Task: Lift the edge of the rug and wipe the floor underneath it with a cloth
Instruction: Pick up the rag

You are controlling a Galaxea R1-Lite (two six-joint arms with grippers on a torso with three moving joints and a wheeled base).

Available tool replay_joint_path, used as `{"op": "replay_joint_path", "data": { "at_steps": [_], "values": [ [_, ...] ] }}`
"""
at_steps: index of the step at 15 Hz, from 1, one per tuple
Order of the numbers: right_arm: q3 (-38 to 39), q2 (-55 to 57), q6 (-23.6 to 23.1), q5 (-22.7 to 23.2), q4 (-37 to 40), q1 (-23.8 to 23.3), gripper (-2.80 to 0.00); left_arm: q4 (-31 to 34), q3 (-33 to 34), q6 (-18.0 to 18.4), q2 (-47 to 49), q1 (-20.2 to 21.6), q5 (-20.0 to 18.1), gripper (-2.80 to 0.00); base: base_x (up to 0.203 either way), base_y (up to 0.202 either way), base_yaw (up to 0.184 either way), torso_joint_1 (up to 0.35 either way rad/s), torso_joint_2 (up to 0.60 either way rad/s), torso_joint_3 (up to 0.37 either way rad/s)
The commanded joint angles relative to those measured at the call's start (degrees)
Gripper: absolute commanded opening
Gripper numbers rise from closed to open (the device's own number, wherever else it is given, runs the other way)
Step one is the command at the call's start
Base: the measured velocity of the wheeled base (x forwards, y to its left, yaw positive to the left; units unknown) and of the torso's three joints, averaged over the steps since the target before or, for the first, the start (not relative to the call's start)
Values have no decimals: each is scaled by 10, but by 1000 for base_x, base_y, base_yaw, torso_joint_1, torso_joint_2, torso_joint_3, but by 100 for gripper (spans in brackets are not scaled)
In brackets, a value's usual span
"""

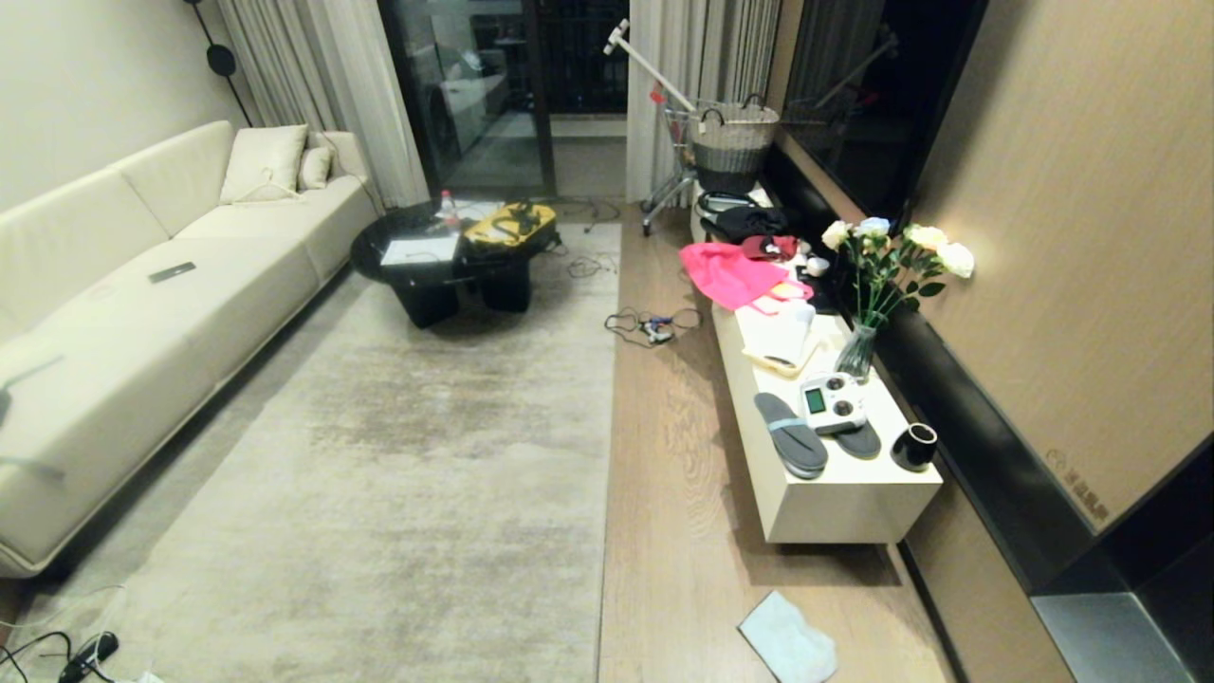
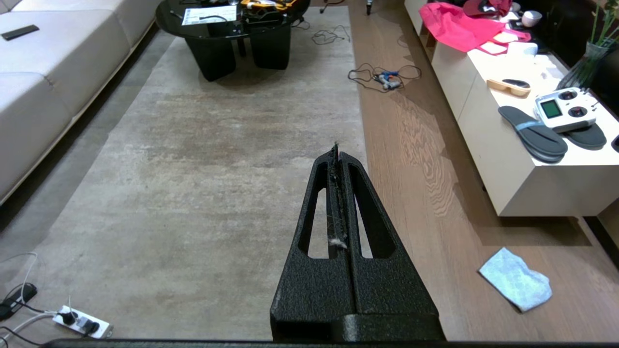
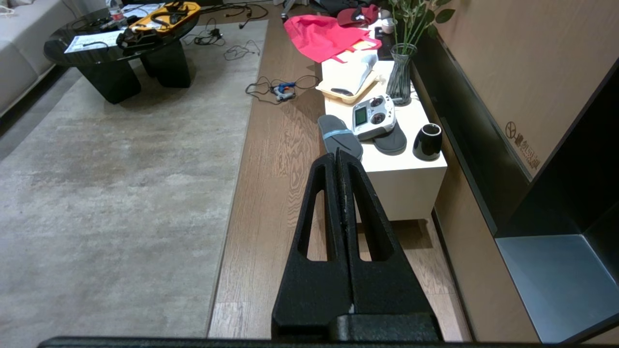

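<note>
A big mottled beige-grey rug lies flat, its straight rug edge running along the wood-grain floor. The same rug edge and floor appear in the left wrist view, and the rug edge in the right wrist view. A pale mint-blue cloth lies crumpled on the floor near the cabinet's near end; the cloth is also in the left wrist view. My left gripper hangs shut and empty high over the rug's right side. My right gripper hangs shut and empty above the floor strip. Neither arm appears in the head view.
A low white cabinet along the right wall carries slippers, a remote controller, a black cup, a vase of flowers and pink fabric. A black coffee table stands at the rug's far end, a cream sofa on the left. Cables lie on the floor.
</note>
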Motion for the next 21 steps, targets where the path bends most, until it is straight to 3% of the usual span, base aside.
{"op": "replay_joint_path", "data": {
  "at_steps": [1, 21],
  "values": [
    [0, 0, 0, 0, 0, 0, -280, 0, 0, 0, 0, 0, 0, -280, 0, 0, 0, 0, 0, 0],
    [0, 1, 2, 0, 0, 0, -280, 0, 0, 0, 0, 0, 0, -280, 0, 0, 0, -86, 191, 108]
  ]
}}
